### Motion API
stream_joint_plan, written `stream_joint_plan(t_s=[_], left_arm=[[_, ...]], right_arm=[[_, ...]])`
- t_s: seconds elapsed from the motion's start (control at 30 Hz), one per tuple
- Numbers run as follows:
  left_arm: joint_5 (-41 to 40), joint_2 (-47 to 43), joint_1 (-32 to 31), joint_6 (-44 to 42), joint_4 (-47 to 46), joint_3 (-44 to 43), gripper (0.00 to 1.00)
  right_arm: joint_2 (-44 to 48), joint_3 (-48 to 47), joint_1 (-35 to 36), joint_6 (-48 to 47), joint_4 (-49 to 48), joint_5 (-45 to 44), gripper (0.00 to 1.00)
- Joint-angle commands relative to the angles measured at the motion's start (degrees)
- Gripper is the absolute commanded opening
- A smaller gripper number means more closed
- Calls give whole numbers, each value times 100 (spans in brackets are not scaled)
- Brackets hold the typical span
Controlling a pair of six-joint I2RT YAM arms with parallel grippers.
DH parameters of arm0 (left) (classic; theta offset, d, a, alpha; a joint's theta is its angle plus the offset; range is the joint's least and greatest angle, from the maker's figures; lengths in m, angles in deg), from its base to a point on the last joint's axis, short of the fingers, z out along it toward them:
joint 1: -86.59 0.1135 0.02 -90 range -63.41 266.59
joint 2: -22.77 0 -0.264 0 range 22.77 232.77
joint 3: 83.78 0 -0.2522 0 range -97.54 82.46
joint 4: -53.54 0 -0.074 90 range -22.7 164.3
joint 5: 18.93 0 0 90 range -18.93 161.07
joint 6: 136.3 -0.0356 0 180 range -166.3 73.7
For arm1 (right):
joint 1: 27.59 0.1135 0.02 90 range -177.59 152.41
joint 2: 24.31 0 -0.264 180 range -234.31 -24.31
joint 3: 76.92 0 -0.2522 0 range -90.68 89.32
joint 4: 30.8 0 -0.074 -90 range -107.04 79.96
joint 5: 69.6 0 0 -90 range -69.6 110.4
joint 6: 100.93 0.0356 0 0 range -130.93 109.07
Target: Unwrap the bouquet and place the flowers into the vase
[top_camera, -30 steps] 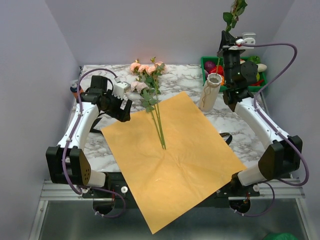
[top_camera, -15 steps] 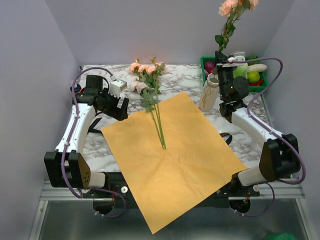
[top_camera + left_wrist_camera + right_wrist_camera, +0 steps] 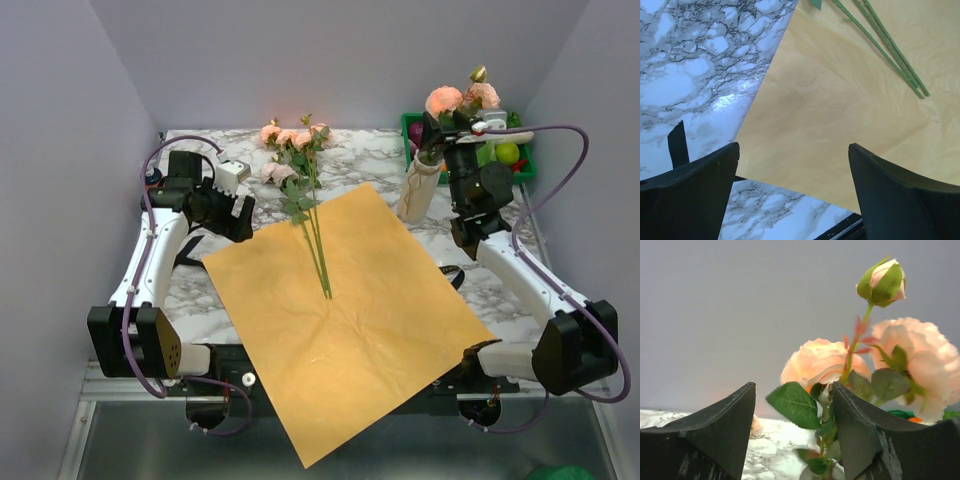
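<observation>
I note white link shells and black joint housings on my left arm (image 3: 150, 265) and right arm (image 3: 520, 270). A purple cable (image 3: 545, 127) loops along each. Base blocks (image 3: 135, 340) are black; the left shows a patch of small holes. Left gripper (image 3: 793, 147) and right gripper (image 3: 794, 385) carry broad matte-black fingers (image 3: 690, 195) with curved inner edges.

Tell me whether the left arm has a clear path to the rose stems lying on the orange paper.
Probably yes. The left gripper hangs open over the edge of the orange paper, the stems lie bare on it just ahead, and nothing stands between.
</observation>
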Motion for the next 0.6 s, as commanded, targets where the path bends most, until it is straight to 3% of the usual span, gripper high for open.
stream_joint_plan(t_s=[0.0, 0.17, 0.27, 0.5, 0.57], left_arm=[[-49, -195, 38, 28, 104, 69, 99], [30, -125, 38, 125, 78, -19, 99], [13, -63, 38, 187, 61, -72, 99], [-215, -133, 38, 266, -27, 51, 99], [-339, -177, 38, 222, 7, 69, 99]], right_arm=[[574, 171, -14, 358, 579, 319, 70], [1285, 390, 135, 578, 1704, 521, 69], [1471, 436, 653, 245, 2213, 390, 66], [919, 112, 2086, -345, 3286, -277, 61], [322, -196, 2324, -301, 3891, -322, 56]])
